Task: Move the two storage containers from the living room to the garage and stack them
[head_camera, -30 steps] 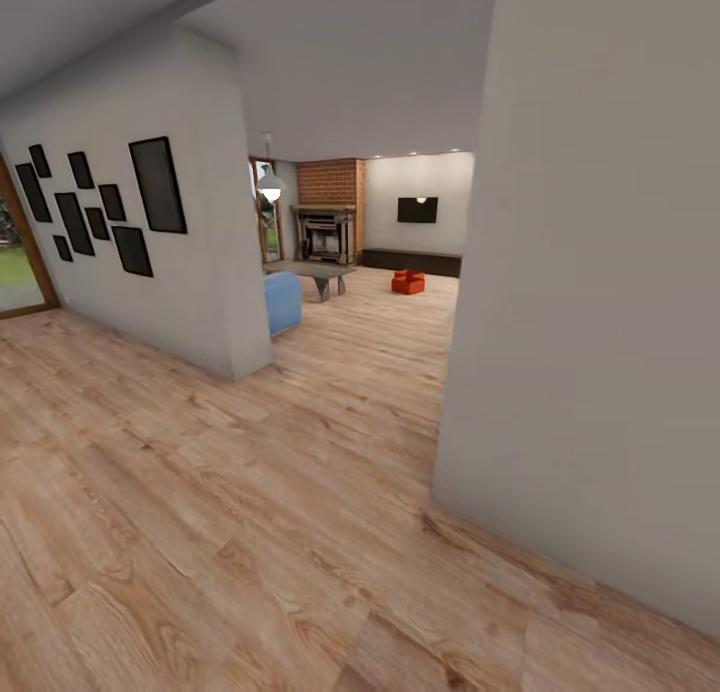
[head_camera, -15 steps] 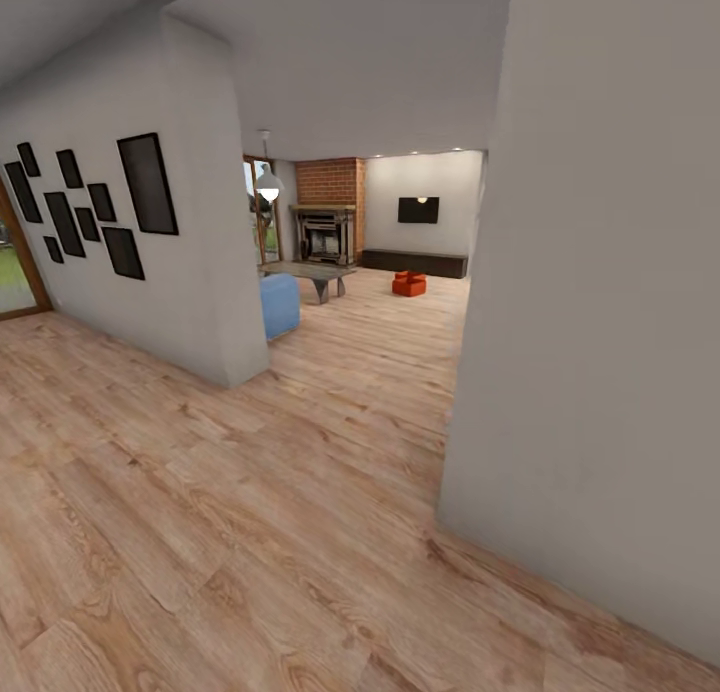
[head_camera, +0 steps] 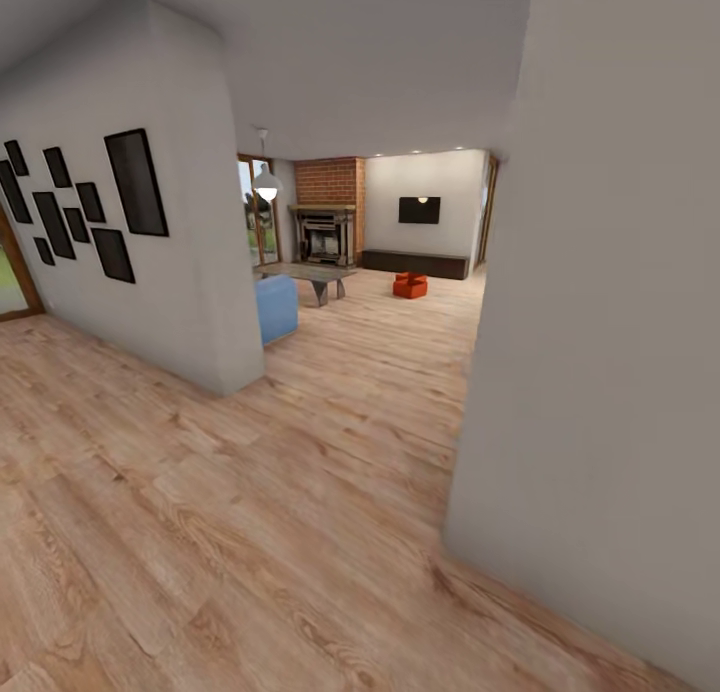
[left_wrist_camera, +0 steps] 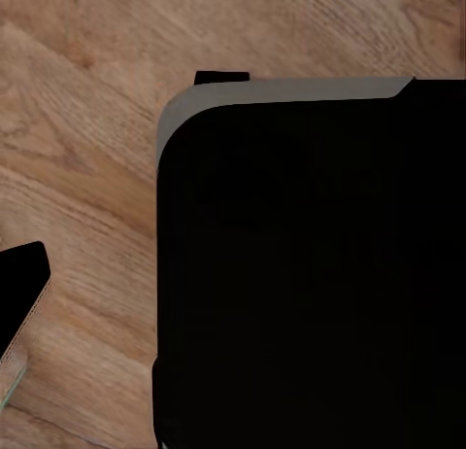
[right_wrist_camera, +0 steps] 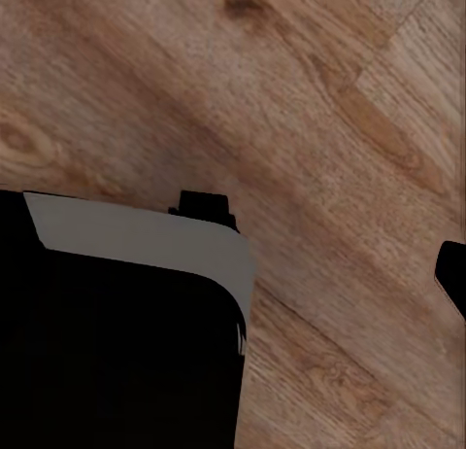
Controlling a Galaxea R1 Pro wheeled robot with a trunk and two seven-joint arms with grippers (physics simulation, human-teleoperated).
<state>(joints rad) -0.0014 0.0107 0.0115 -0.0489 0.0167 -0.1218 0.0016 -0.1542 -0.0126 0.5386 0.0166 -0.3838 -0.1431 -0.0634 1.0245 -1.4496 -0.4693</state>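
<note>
- The head camera is looking down a hallway of light wood-plank flooring (head_camera: 300,492) toward the living room (head_camera: 400,272) at the far end.
- The two storage containers (head_camera: 408,285) are sitting on the living room floor, far off, showing as one small orange-red cluster; they are too small to say whether they are touching or stacked.
- Just behind them a long low dark-brown cabinet (head_camera: 415,263) is running along the white back wall, with a black TV screen (head_camera: 418,209) hanging above it.
- A brick fireplace (head_camera: 325,222) is standing to the left of the cabinet, and a low coffee table (head_camera: 308,273) is sitting in front of it.
- A blue seat (head_camera: 277,307) is peeking out from behind the left wall's corner, and a white pendant lamp (head_camera: 266,182) is hanging above.
- Black picture frames (head_camera: 85,207) are hanging in a cluster on the left wall (head_camera: 190,272); a plain grey wall (head_camera: 610,352) is standing close on the right.
- In the left wrist view, a large black body with a pale grey edge (left_wrist_camera: 301,264) is hanging over the wood planks; whether the left gripper is open or closed cannot be told.
- In the right wrist view, a similar black body with a grey edge (right_wrist_camera: 116,342) is hanging above the planks; the right gripper's state cannot be told either.
</note>
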